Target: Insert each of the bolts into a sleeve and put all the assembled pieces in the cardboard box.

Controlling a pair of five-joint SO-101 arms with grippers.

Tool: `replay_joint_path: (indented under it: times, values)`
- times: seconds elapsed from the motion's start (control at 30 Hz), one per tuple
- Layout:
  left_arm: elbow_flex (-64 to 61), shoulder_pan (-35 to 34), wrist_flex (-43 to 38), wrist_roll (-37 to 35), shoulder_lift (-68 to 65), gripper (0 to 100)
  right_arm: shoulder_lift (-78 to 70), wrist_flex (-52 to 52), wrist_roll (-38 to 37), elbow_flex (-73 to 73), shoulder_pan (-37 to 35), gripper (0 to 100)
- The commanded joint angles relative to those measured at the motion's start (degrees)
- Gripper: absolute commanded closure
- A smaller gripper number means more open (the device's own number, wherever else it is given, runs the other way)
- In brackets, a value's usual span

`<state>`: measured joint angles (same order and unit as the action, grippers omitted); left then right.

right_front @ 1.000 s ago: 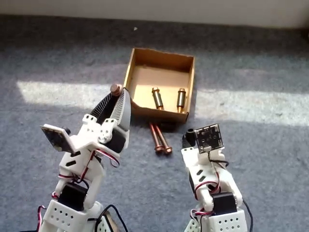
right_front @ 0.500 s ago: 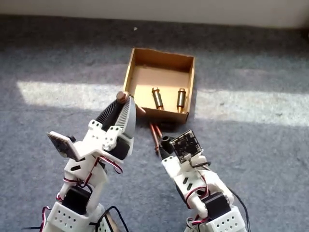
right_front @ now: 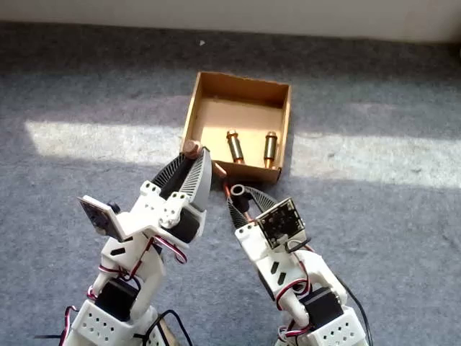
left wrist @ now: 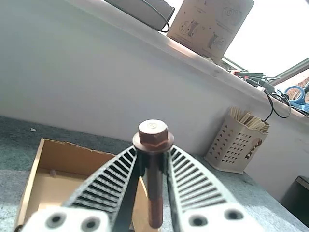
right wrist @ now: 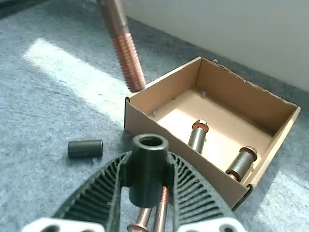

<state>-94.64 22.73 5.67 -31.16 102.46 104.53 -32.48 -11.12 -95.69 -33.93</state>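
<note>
My left gripper is shut on a copper bolt, head up, beside the near left corner of the cardboard box. The bolt's threaded tip hangs slanted above the carpet, a little ahead of and above my right gripper. That gripper is shut on a dark sleeve held upright with its bore facing up. Two assembled pieces lie in the box. Beneath the right gripper lie two loose bolts; a second sleeve lies on the carpet near the box corner.
Grey carpet spreads around the box, with a sunlit band across the middle. A pale wall runs along the far edge. In the left wrist view a perforated holder stands against that wall.
The right arm swung left and toward the box with the sleeve, ending just below the bolt's tip. The left arm shifted right with the bolt, tilting it toward the sleeve.
</note>
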Motion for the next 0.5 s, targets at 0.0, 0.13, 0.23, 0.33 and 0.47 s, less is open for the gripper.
replay_joint_path:
  times: [0.0, 0.13, 0.23, 0.33, 0.47]
  values:
    - [0.84, 3.74, -1.58, -0.53, 1.1, 99, 0.66, 1.89, -0.53, -8.31, -0.57, 99.2]
    - [0.48, 4.79, -1.14, -0.35, 1.1, 99, 0.66, 1.89, -0.62, -8.22, -0.57, 99.2]
    - [0.4, 5.93, 0.97, -0.18, 1.1, 99, 0.66, 2.15, -0.62, -8.22, -0.48, 99.2]
    - [0.57, 7.08, 2.46, 0.79, 1.1, 99, 0.66, 2.86, -0.62, -8.22, -0.22, 99.2]
    - [0.04, 8.13, 2.46, 3.78, 1.01, 99, 0.66, 3.12, -0.7, -8.22, -0.22, 99.2]
